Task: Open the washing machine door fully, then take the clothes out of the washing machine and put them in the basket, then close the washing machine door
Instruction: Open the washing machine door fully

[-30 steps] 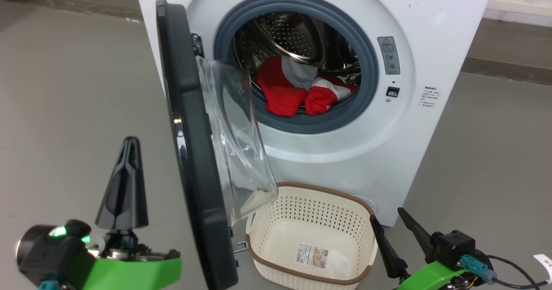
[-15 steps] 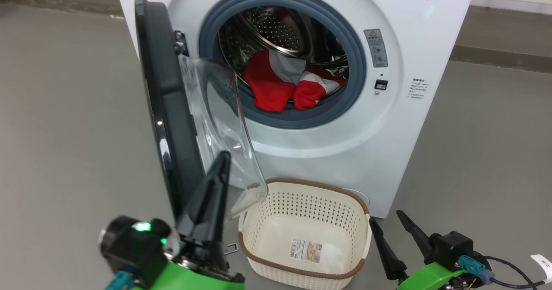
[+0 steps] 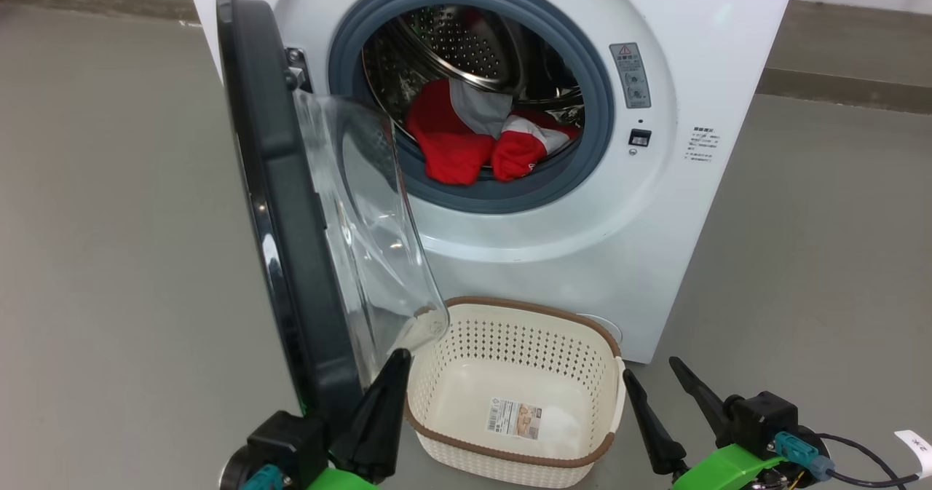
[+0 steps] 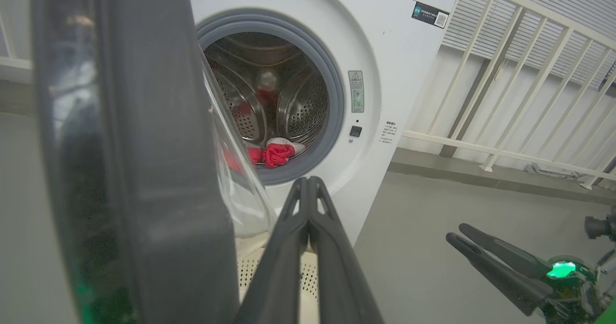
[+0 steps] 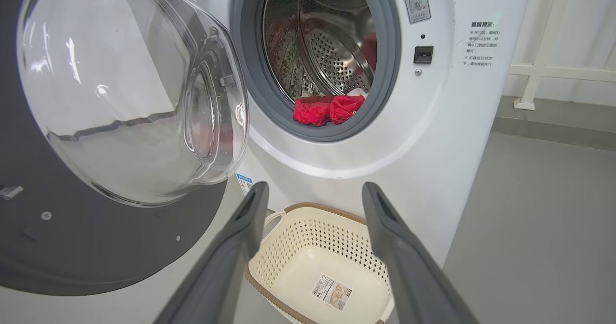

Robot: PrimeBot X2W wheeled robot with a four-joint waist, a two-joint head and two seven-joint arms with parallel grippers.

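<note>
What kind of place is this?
Probably a laundry corner of a utility or test space rather than a furnished home: a white front-loading washing machine stands on a bare grey floor, a perforated basket sits in front of it, and a white railing runs behind.

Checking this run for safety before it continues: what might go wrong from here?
The washing machine door stands only partly open, its glass bowl close over the basket: clothes lifted out may snag on it. The shut left end effector sits between door and basket; pushing the door wider might shove the basket.
</note>
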